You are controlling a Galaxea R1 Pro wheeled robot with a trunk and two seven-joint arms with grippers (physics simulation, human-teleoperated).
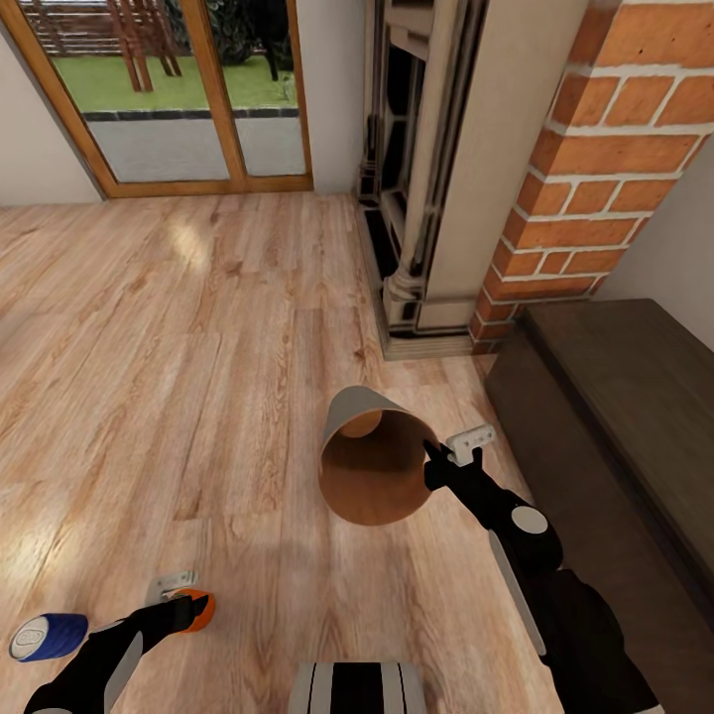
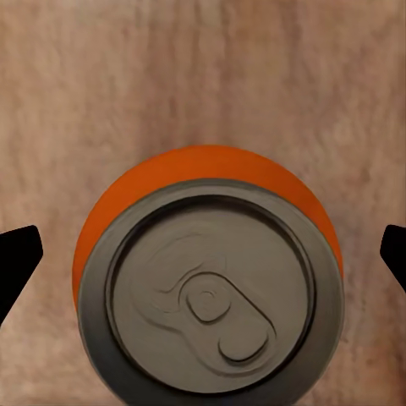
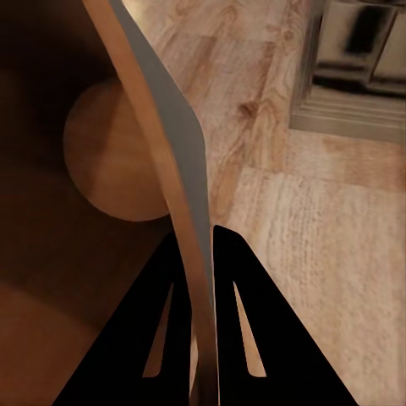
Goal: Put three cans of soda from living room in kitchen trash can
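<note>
The wood floor (image 1: 149, 347) of the living room stretches from the brick chimney (image 1: 595, 169) to the glass doors (image 1: 188, 89). The tash can (image 1: 372, 466) is tilted above it, its rim pinched in the right hand (image 1: 446, 458). The left hand (image 1: 183, 595) is spread open around an orange can of soda (image 2: 211, 279), not touching. A blue can (image 1: 48, 635) lies nearby.
</note>
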